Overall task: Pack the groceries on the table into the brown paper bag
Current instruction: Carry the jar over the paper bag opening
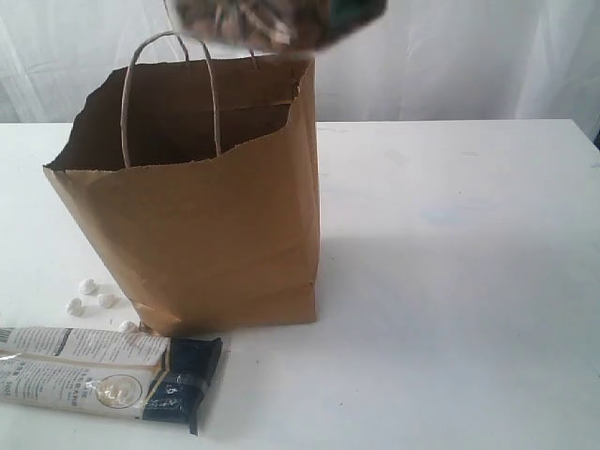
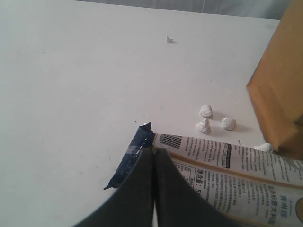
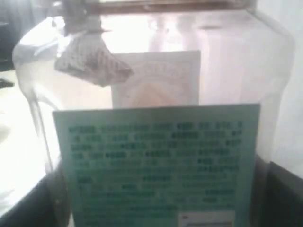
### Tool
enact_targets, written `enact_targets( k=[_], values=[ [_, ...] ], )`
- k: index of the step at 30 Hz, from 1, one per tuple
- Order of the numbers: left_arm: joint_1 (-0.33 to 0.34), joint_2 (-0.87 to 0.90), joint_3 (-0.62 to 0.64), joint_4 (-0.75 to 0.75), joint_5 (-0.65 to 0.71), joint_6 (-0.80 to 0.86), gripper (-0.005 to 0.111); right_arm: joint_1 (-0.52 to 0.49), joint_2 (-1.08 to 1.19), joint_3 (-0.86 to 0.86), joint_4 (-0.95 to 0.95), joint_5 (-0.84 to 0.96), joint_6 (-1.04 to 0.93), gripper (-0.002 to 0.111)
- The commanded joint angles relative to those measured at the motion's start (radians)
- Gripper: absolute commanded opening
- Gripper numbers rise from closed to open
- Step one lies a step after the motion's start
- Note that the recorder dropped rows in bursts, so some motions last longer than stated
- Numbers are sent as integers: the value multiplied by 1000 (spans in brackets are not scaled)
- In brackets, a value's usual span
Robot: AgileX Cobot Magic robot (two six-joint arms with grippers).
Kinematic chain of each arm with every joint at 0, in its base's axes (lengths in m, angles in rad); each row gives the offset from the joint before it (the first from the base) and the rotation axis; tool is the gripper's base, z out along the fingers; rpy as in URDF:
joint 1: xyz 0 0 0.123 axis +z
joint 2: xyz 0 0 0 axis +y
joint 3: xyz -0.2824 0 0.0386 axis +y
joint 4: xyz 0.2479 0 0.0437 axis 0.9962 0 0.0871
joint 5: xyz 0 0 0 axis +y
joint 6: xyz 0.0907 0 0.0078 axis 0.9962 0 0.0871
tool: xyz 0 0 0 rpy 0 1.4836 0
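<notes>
The white table (image 1: 450,281) filled the scene. On the left half of it, in the exterior view, stood the brown paper bag (image 1: 206,234), upright, its mouth open with an uneven rim and its two twine handles (image 1: 214,94) arching above the opening.

Directly over that mouth, cut off by the top edge of the exterior view, hung the clear jar (image 1: 272,21), blurred, with brownish contents and a dark green patch at one end. The right gripper (image 3: 154,205) had it: the jaws stood wide, and a dark finger (image 3: 284,194) showed at either side of the jar's body, clasping it. In the right wrist view the jar filled the picture, a green printed label facing the camera and a pale lump visible through the clear wall.

The long white-black twin packet (image 1: 84,370) lay flat near the front-left of the table, just in front of the bag's base, its dark end toward the middle. The left gripper (image 2: 154,158) hovered over that dark end with its fingers (image 2: 137,194) pressed together, gripping nothing; whether it touched the packet could not be told.

A few small white lumps (image 1: 89,286) lay between the packet and the bag's corner.
</notes>
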Motion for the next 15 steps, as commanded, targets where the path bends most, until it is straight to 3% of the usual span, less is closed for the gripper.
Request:
enact_targets(
  k=[1, 9, 15],
  values=[
    [-4, -5, 1, -7, -8, -9, 0, -1, 120, -108, 25, 200, -37, 0],
    [-4, -5, 1, -7, -8, -9, 0, -12, 380, -269, 25, 40, -41, 0],
    [-4, -5, 1, -7, -8, -9, 0, -12, 455, -306, 25, -70, -51, 0]
  ],
)
